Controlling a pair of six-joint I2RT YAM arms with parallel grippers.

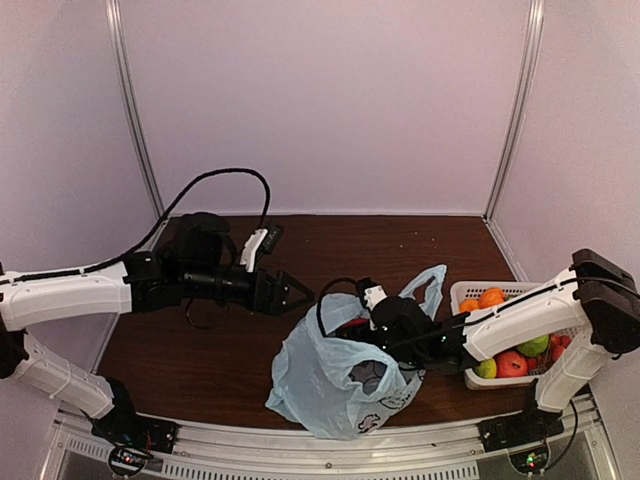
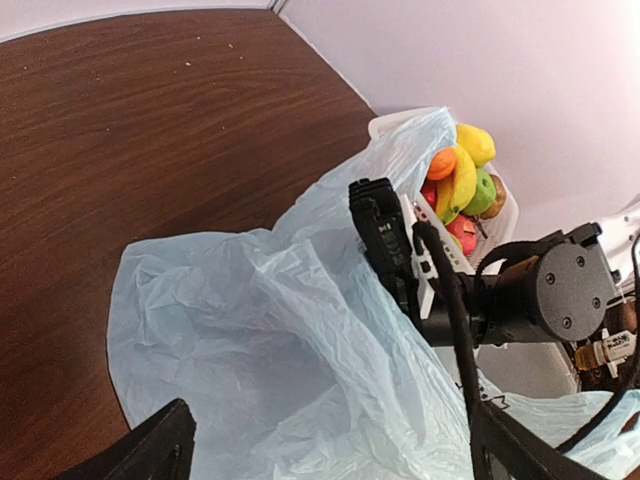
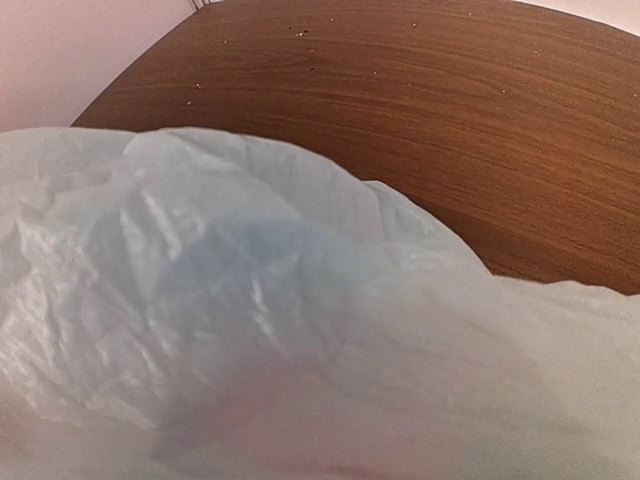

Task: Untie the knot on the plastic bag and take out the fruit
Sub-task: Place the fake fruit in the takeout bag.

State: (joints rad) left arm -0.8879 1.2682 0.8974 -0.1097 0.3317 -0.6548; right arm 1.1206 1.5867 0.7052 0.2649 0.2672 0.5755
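From where I stand, the left arm (image 1: 70, 295) reaches in over the dark wooden table (image 1: 200, 350). The left gripper (image 1: 300, 293) hangs just short of the plastic bag (image 1: 325, 385) with its jaws spread wide, and it holds nothing. Its wrist camera shows the two fingers (image 2: 150, 450) far apart, with crumpled blue film between them.

The plastic bag sits near the front edge of the table, about midway between the two arm bases. It is slumped, and its mouth gapes upward. One handle loop (image 1: 430, 285) stands up free on the far right side. A reddish shape (image 1: 350, 324) shows in the mouth, but I cannot tell what it is.

The right gripper (image 1: 385, 318) is pushed down into that mouth. Its fingers are buried in plastic, so I cannot tell whether they are open or closed, or whether they hold anything. Its own camera sees only pale film and the table beyond.

Just right of the bag stands a white basket (image 1: 470, 290) holding oranges (image 1: 490, 297), a banana (image 2: 462, 175), a lemon (image 2: 475, 143), a green apple (image 1: 533, 345) and red fruit (image 1: 510, 363). The right arm (image 1: 530, 310) passes over the basket.
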